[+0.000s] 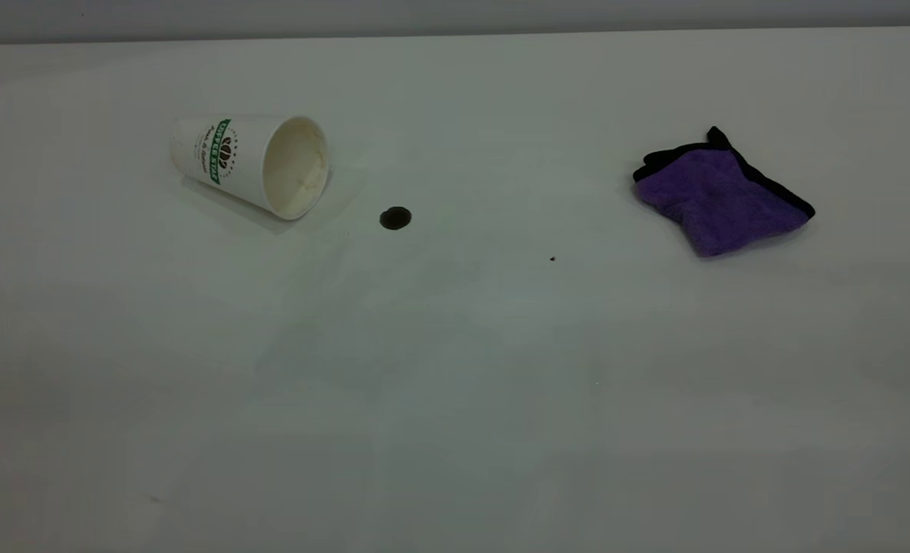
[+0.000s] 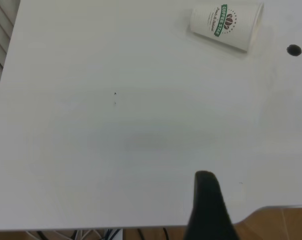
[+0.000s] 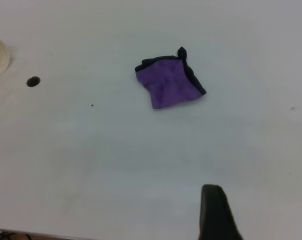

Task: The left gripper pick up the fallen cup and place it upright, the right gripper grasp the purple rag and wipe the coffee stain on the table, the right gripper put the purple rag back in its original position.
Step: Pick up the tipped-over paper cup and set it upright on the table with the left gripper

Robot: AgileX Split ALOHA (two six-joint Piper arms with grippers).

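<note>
The white cup [image 1: 247, 161] lies on its side at the table's [image 1: 455, 399] far left, its cream mouth turned toward the coffee stain [image 1: 395, 218], a small dark round spot just to its right. The purple rag [image 1: 719, 196] lies folded at the far right. Neither gripper shows in the exterior view. In the left wrist view a black part of my left gripper [image 2: 208, 210] hangs over the table's near edge, far from the cup [image 2: 225, 25] and stain [image 2: 293, 50]. In the right wrist view my right gripper [image 3: 216, 215] is well short of the rag [image 3: 168, 85]; the stain [image 3: 33, 81] shows too.
A tiny dark speck [image 1: 552, 259] lies between the stain and the rag. The table's near edge and wooden floor [image 2: 286, 222] show in the left wrist view. A grey wall [image 1: 455, 15] runs behind the table's far edge.
</note>
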